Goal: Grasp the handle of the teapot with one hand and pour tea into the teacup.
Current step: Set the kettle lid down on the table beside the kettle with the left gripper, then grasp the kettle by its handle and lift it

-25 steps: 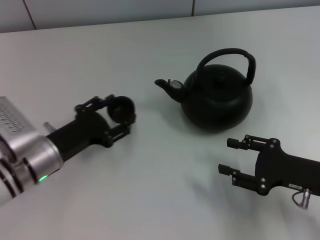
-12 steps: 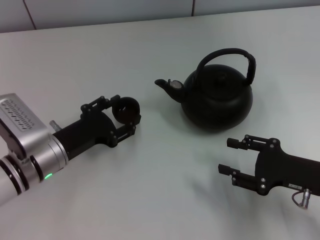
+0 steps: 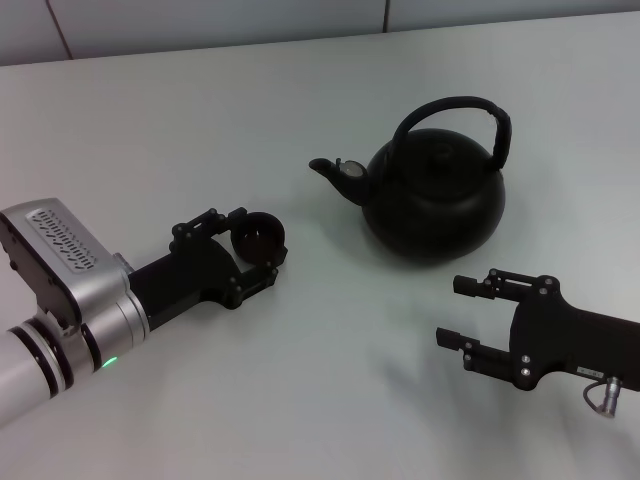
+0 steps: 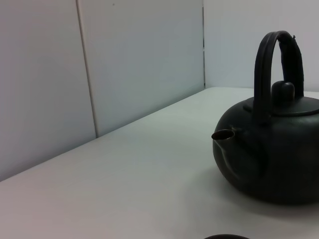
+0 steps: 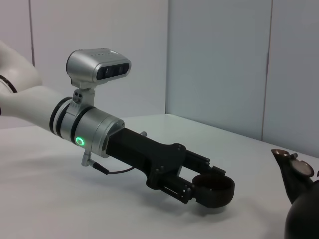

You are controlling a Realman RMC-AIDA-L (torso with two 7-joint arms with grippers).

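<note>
Matte-black round teapot (image 3: 432,200), arched handle (image 3: 455,116); left gripper (image 3: 258,243) clasping teacup (image 3: 259,236); right gripper (image 3: 462,312) jaws apart, empty.

Bare table (image 3: 330,330) between hands — handle (image 3: 455,112) unobstructed above; teapot (image 3: 432,200) blocks beyond.

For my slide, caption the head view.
Left claw holds the teacup near the teapot; right claw waits open.

A smooth, matte pale grey-white surface (image 3: 300,400) fills the scene under soft, even light. Behind it rises a plain light grey panelled wall (image 4: 139,59), split by thin dark vertical seams (image 4: 85,64).
</note>
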